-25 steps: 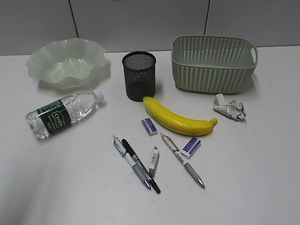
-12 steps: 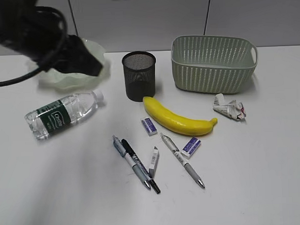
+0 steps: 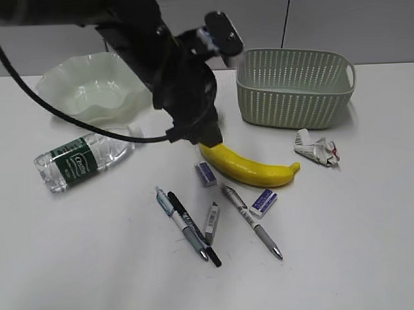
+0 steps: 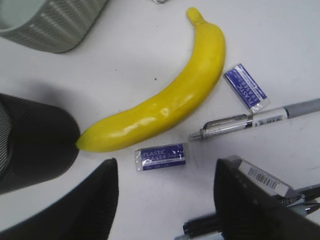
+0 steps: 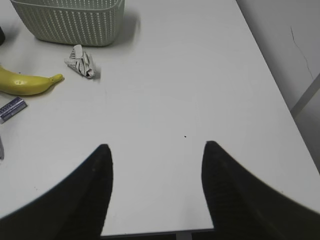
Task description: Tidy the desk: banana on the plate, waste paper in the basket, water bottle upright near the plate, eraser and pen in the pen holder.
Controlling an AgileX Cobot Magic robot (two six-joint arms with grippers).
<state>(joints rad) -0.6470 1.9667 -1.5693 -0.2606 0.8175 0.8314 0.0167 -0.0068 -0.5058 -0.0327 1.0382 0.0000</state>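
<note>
My left gripper point(image 3: 205, 138) is open and hovers over the desk point(image 3: 347, 259) just above a blue eraser point(image 4: 160, 156), beside the banana's point(image 4: 165, 100) blunt end. The arm hides the black pen holder in the exterior view; it shows in the left wrist view point(image 4: 30, 145). The water bottle point(image 3: 81, 159) lies on its side in front of the empty plate point(image 3: 55, 82). The waste paper point(image 3: 317, 150) lies in front of the basket point(image 3: 293, 91). Pens point(image 3: 189, 227) lie in front. My right gripper point(image 5: 156, 146) is open and empty over bare desk.
A second blue eraser point(image 3: 263, 202) and a white one point(image 3: 212, 221) lie among three pens, one of them grey point(image 3: 253, 221). The desk's right edge point(image 5: 280, 100) and near edge show in the right wrist view.
The left arm has swung from over the plate at the far left to the middle, above the pen holder and banana end. No object has moved.
</note>
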